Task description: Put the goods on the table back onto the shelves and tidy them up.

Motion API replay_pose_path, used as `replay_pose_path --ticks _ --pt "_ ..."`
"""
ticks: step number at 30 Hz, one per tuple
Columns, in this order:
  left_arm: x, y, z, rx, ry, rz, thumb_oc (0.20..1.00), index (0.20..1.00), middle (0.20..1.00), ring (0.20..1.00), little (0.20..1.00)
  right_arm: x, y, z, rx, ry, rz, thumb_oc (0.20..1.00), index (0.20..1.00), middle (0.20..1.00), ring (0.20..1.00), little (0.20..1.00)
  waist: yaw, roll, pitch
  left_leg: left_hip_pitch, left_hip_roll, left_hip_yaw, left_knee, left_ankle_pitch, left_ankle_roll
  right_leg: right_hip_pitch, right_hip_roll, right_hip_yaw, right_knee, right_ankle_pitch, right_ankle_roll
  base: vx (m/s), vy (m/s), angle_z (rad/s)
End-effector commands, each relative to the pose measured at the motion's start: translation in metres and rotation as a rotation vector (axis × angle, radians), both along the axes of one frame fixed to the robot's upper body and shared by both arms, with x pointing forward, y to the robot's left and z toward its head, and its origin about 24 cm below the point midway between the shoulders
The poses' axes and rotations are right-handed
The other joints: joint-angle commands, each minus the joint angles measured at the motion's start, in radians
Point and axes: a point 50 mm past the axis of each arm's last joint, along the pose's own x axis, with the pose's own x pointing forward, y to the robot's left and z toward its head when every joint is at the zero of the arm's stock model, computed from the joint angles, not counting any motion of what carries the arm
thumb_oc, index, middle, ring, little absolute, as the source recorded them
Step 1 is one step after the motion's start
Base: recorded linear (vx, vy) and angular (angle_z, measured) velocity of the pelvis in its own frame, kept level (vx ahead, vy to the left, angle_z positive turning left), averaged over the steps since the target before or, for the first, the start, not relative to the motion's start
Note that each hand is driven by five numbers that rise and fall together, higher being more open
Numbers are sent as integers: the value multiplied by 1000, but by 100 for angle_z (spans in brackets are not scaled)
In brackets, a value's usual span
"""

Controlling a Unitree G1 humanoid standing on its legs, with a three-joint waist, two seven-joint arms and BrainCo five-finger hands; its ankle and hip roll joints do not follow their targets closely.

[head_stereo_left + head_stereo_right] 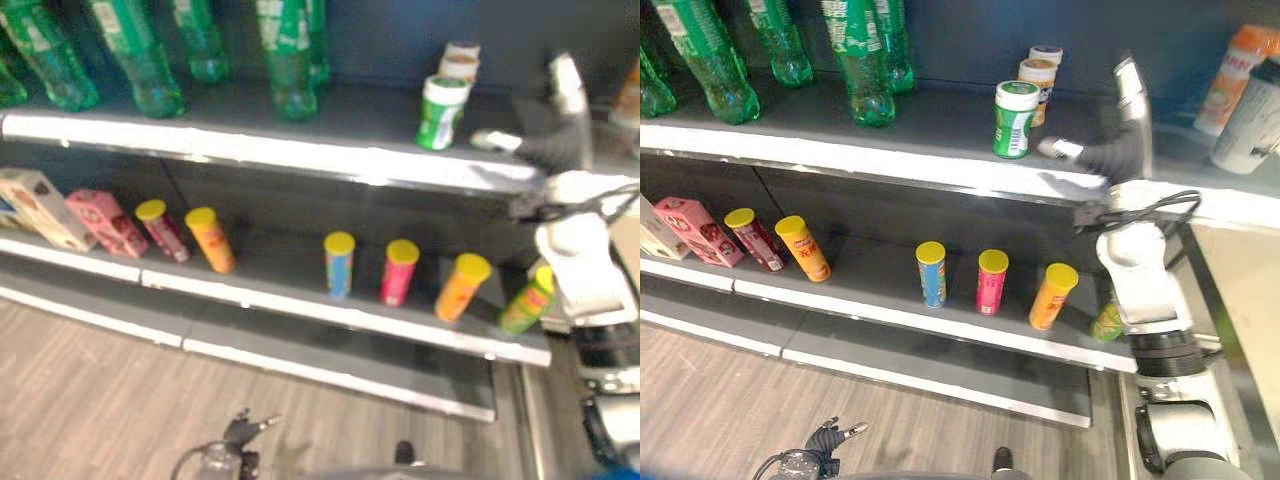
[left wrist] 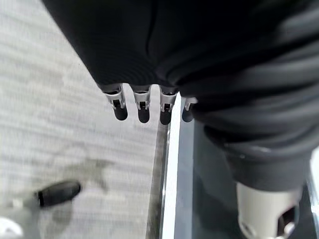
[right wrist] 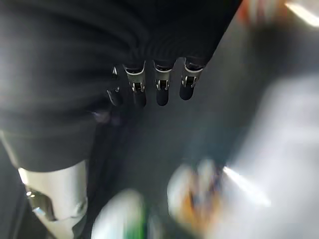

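The right hand [image 1: 1110, 150] reaches over the upper shelf [image 1: 940, 165] beside a green-and-white canister [image 1: 1014, 119], fingers straight, holding nothing. The left hand [image 2: 144, 102] hangs relaxed above the floor [image 2: 55, 119].

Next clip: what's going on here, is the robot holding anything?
The robot faces a shelf unit, right hand raised to the upper shelf, beside the green-and-white can; it holds nothing, as far as its wrist view shows. The left hand hangs low over the floor with straight fingers, empty. Green bottles stand along the upper shelf; yellow-lidded tubes and a pink box sit on the lower shelf.
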Motion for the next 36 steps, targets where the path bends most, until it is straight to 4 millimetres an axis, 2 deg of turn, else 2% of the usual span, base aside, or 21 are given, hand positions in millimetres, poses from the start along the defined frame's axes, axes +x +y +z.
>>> replay_pose_path --ticks 1,2,4,10,11,14,17,18,19,21,27,28,31,33,34,35,36 --pt "22 7 8 45 -50 -80 1000 1000 1000 1000 1000 -22 5 39 -5 -246 58 1000 1000 1000 1000 1000 -20 -47 -27 -13 28 127 4 23 -81 137 -36 -75 15 -141 49 0 0 0" --pt "21 5 7 35 -56 -95 1000 1000 1000 1000 1000 -40 2 51 20 -332 123 1000 1000 1000 1000 1000 -33 -25 -33 -11 29 127 4 21 -82 139 -34 -72 12 -145 53 0 0 0" --pt "28 -1 10 8 -93 -106 1000 1000 1000 1000 1000 -57 -1 59 46 -403 232 1000 1000 1000 1000 1000 -50 -1 -40 -13 29 130 4 25 -84 135 -32 -68 10 -147 55 -20 -39 -3" --pt "41 -6 16 -16 -158 -130 1000 1000 1000 1000 1000 -74 0 59 79 -446 399 1000 1000 1000 1000 1000 -68 21 -46 -15 34 136 4 31 -86 129 -25 -58 10 -150 57 -4 -11 -3" --pt "42 -9 16 -29 -171 -143 1000 1000 1000 1000 1000 -74 3 56 75 -413 485 1000 1000 1000 1000 1000 -71 15 -47 -14 38 142 5 32 -87 128 -21 -53 10 -150 57 -2 -19 -5" --pt "41 -11 16 -33 -169 -149 1000 1000 1000 1000 1000 -75 7 59 30 -400 508 1000 1000 1000 1000 1000 -72 7 -47 -12 40 147 5 31 -87 129 -18 -50 10 -149 56 6 -3 -7" --pt "35 -13 12 -52 -133 -145 1000 1000 1000 1000 1000 -78 10 62 -27 -388 504 1000 1000 1000 1000 1000 -74 -8 -47 -10 43 153 6 30 -88 128 -14 -48 10 -148 56 10 3 -9" --pt "34 -12 10 -38 -127 -125 1000 1000 1000 1000 1000 -74 8 58 -37 -353 480 1000 1000 1000 1000 1000 -75 -18 -46 -10 44 153 7 29 -88 128 -13 -47 10 -147 56 10 3 -6" --pt "32 -11 10 -58 -127 -121 1000 1000 1000 1000 1000 -78 5 62 -77 -336 468 1000 1000 1000 1000 1000 -76 -25 -47 -11 45 152 7 29 -88 128 -11 -46 10 -148 56 11 -1 -5" --pt "32 -17 9 -59 -127 -138 1000 1000 1000 1000 1000 -77 -1 57 -94 -283 457 1000 1000 1000 1000 1000 -81 -45 -47 -11 46 158 8 26 -84 125 -10 -42 11 -147 57 0 0 0" --pt "21 -23 4 -69 -84 -178 1000 1000 1000 1000 1000 -76 -4 50 -119 -190 483 1000 1000 1000 1000 1000 -79 -65 -44 -18 45 166 7 23 -80 110 -14 -34 14 -139 62 -3 22 -7" --pt "19 -23 3 -70 -79 -183 1000 1000 1000 1000 1000 -73 -3 47 -152 -145 483 1000 1000 1000 1000 1000 -77 -77 -40 -18 44 170 5 22 -78 105 -17 -31 15 -134 64 -17 24 -4" --pt "28 -20 8 -71 -128 -157 1000 1000 1000 1000 1000 -70 3 38 -229 -50 479 1000 1000 1000 1000 1000 -71 -92 -36 -18 41 173 4 20 -76 98 -22 -30 17 -127 68 -16 19 -7" --pt "33 9 16 -3 -153 -90 1000 1000 1000 1000 1000 -70 1 30 -254 5 462 1000 1000 1000 1000 1000 -67 -96 -34 -23 42 172 4 21 -78 94 -25 -33 18 -125 71 0 0 0" --pt "42 20 24 8 -218 -45 1000 1000 1000 1000 1000 -69 -4 25 -247 41 442 1000 1000 1000 1000 1000 -65 -100 -32 -23 41 168 4 20 -78 96 -27 -36 18 -124 71 0 0 0" --pt "42 20 24 8 -218 -45 1000 1000 1000 1000 1000 -69 -4 25 -247 41 442 1000 1000 1000 1000 1000 -65 -100 -32 -23 41 168 4 20 -78 96 -27 -36 18 -124 71 0 0 0" --pt "53 25 34 16 -289 -21 1000 1000 1000 1000 1000 -71 -8 22 -245 55 428 1000 1000 1000 1000 1000 -63 -102 -32 -26 40 165 4 20 -78 95 -28 -37 18 -123 71 0 0 0"
